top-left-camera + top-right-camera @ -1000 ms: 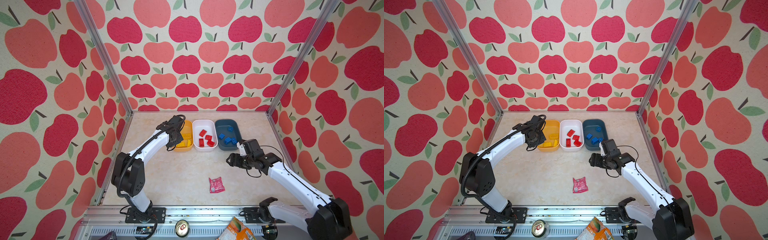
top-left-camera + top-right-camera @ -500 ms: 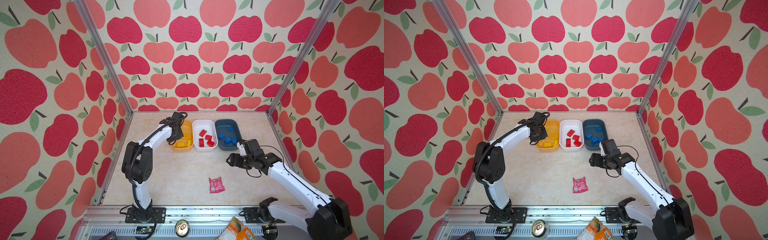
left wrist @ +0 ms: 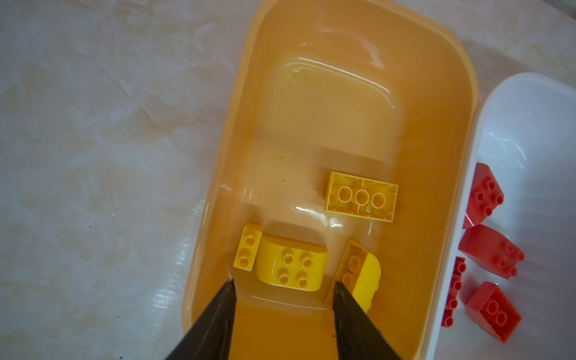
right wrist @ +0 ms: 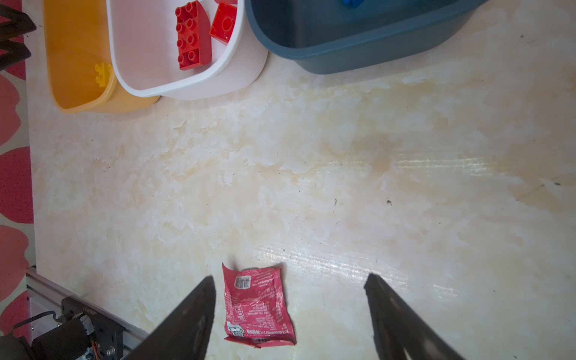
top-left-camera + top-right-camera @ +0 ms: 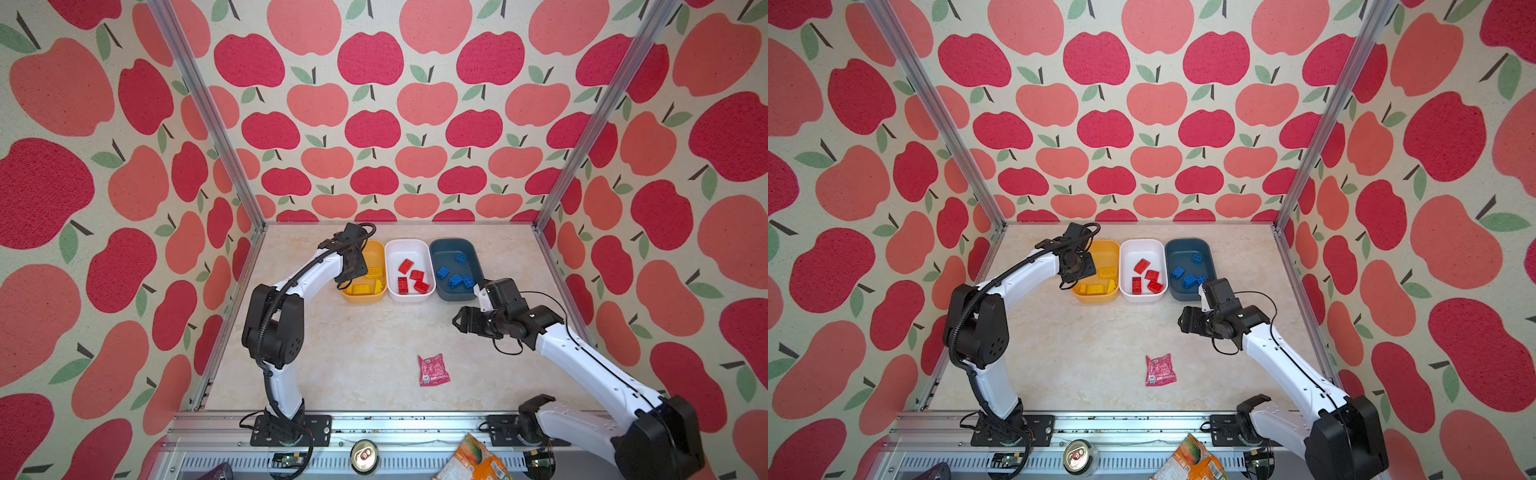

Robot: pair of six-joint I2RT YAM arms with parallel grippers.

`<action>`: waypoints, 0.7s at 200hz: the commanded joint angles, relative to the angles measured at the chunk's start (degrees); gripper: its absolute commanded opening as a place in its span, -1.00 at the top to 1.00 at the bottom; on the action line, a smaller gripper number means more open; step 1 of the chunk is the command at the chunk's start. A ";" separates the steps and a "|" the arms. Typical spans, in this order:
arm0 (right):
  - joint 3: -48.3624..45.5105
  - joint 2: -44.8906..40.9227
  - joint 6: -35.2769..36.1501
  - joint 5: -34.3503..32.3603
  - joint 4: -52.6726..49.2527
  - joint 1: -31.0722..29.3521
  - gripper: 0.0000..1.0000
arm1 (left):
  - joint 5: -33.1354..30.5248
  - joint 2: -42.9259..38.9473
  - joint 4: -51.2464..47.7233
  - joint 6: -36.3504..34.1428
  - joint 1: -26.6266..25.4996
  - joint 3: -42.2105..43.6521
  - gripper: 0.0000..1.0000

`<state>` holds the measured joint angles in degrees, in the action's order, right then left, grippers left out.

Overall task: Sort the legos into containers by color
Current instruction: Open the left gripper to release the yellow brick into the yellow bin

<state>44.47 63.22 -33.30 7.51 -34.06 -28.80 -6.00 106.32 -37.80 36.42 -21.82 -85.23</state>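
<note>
Left claw (image 3: pixel 283 283) and right claw (image 4: pixel 290 277) parted, empty, you look done: reds (image 5: pixel 417 275) in the white bin (image 5: pixel 407 249), yellows (image 3: pixel 291 265) in the yellow bin (image 3: pixel 343 124), blues (image 5: pixel 456 280) in the blue bin (image 5: pixel 446 249) flanking it.

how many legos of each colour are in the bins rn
yellow legos: 4
red legos: 4
blue legos: 4
total: 12
</note>
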 commanded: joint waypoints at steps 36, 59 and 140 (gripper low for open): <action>2.39 0.36 1.93 -1.88 -1.46 0.53 -0.58 | -1.24 -10.22 5.52 -1.84 0.20 8.17 -0.32; 3.69 1.26 4.28 -2.85 -1.73 1.32 -0.58 | -2.98 -15.56 10.75 -3.58 0.20 14.33 -0.44; 9.29 5.10 14.00 -4.42 0.36 10.31 -0.68 | -11.88 -30.54 24.61 -15.37 1.19 32.88 -0.93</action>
<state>51.42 67.02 -24.08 4.60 -34.26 -20.69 -14.31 79.88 -20.45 26.39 -21.45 -56.84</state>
